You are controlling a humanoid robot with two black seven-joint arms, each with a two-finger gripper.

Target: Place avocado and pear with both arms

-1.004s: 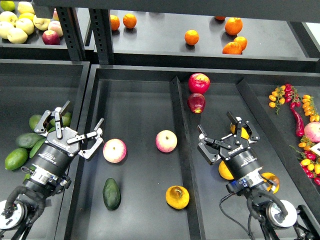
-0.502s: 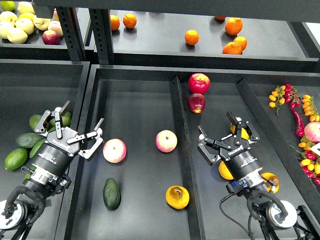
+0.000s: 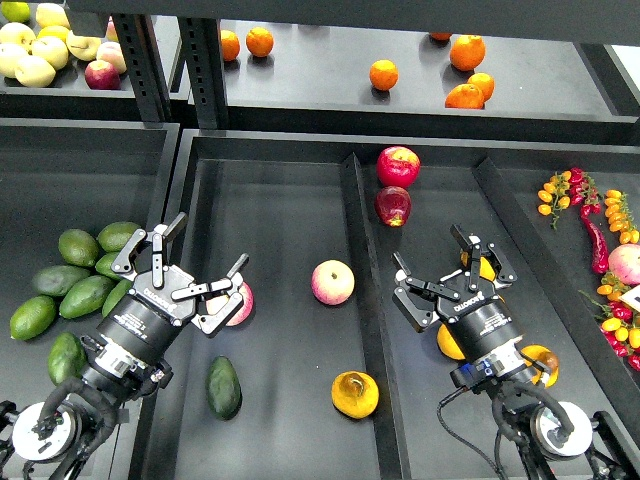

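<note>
The very dark green avocado (image 3: 224, 387) lies in the left compartment of the black tray (image 3: 270, 190), near its front. The golden orange-yellow pear (image 3: 355, 394) lies to its right in the same compartment, by the divider. My left gripper (image 3: 195, 262) is open and empty, above and left of the avocado, partly covering a pink-and-yellow apple (image 3: 243, 303). My right gripper (image 3: 452, 265) is open and empty in the right compartment, up and right of the pear, over orange-yellow fruit (image 3: 486, 267).
A second pink-and-yellow apple (image 3: 332, 282) sits mid-compartment. Two red apples (image 3: 397, 166) lie at the back. Lighter green avocados (image 3: 78, 296) fill the left bin. Tomatoes and a chilli (image 3: 596, 240) are at right. Oranges (image 3: 383, 74) sit on the shelf behind.
My left arm has swung to the right, over the tray's left wall, and its gripper now covers part of the near apple. My right arm has barely moved.
</note>
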